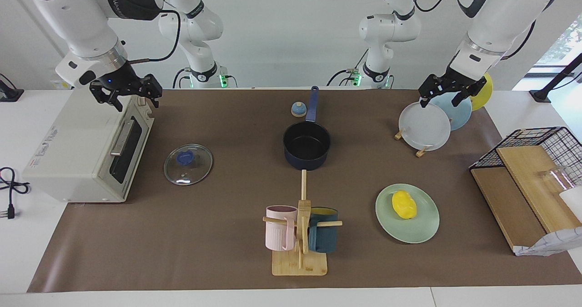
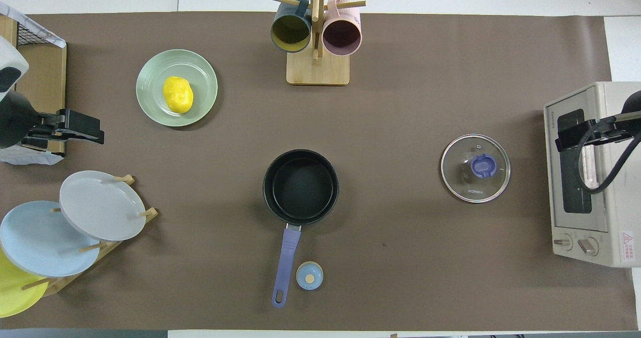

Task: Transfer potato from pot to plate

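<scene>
The yellow potato [image 1: 404,204] lies on the mint-green plate [image 1: 423,229], toward the left arm's end of the table; in the overhead view the potato [image 2: 178,94] sits just off the middle of the plate [image 2: 200,72]. The dark navy pot [image 1: 307,146] stands in the middle of the table, empty, with its blue handle pointing at the robots; the overhead view shows its bare black inside [image 2: 300,186]. My left gripper [image 1: 440,101] is open and empty, raised near the plate rack. My right gripper [image 1: 136,103] is open and empty, raised over the toaster oven.
A glass lid [image 1: 188,164] lies between the pot and the toaster oven [image 1: 86,152]. A mug tree [image 1: 301,234] holds a pink and a teal mug. A rack [image 1: 423,127] holds grey-white, light blue and yellow plates. A small bell [image 1: 298,109] sits by the pot handle. A wire basket [image 1: 536,152] stands at the left arm's end.
</scene>
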